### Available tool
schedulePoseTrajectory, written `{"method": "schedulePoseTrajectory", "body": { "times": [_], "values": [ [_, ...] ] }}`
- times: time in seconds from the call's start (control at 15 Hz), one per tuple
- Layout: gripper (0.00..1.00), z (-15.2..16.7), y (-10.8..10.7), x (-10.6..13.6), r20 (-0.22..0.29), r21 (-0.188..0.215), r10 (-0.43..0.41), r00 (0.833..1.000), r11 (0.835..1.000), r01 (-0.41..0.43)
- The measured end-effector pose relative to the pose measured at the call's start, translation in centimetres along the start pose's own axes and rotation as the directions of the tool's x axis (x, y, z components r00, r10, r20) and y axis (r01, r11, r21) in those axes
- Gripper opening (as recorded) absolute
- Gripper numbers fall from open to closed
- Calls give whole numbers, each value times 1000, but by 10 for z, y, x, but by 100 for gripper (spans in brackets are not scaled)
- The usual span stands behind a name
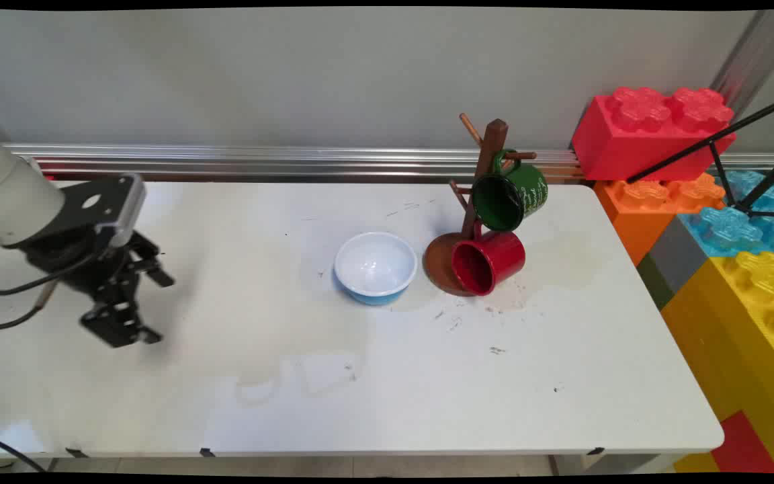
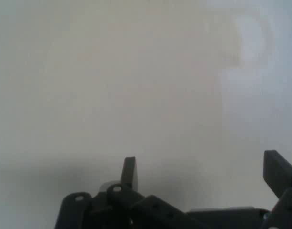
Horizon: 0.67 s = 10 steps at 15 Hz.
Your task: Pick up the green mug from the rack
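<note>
Claw: positioned low over the left part of the white table, empty, fingers spread wide apart, confirmed in the hand view, where only bare table surface lies between them. No contact with any object.

Nearest object: blue bowl with white interior, upright near the table's centre, well apart from the claw, to its right in the main view.

Just right of the bowl: wooden mug tree on a round brown base. Green mug hung on an upper peg, opening turned toward the camera. Red mug lower down, lying tilted against the base, opening also toward the camera; whether hung on a peg or resting on the base cannot be told.

Beyond the table's right edge: stacked large toy blocks in red, orange, blue and yellow.
</note>
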Motion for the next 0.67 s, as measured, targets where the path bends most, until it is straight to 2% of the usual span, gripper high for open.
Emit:
{"method": "schedulePoseTrajectory", "body": {
  "times": [0.27, 0.4, 0.53, 0.67],
  "values": [
    [100, -3, -7, 28, -140, 13, -14, 990, 1000, 16],
    [100, -8, -11, 46, -223, 27, -18, 975, 999, 25],
    [100, -11, -14, 59, -286, 38, -23, 958, 999, 35],
    [100, -15, -17, 76, -357, 47, -32, 934, 998, 52]
  ]
}}
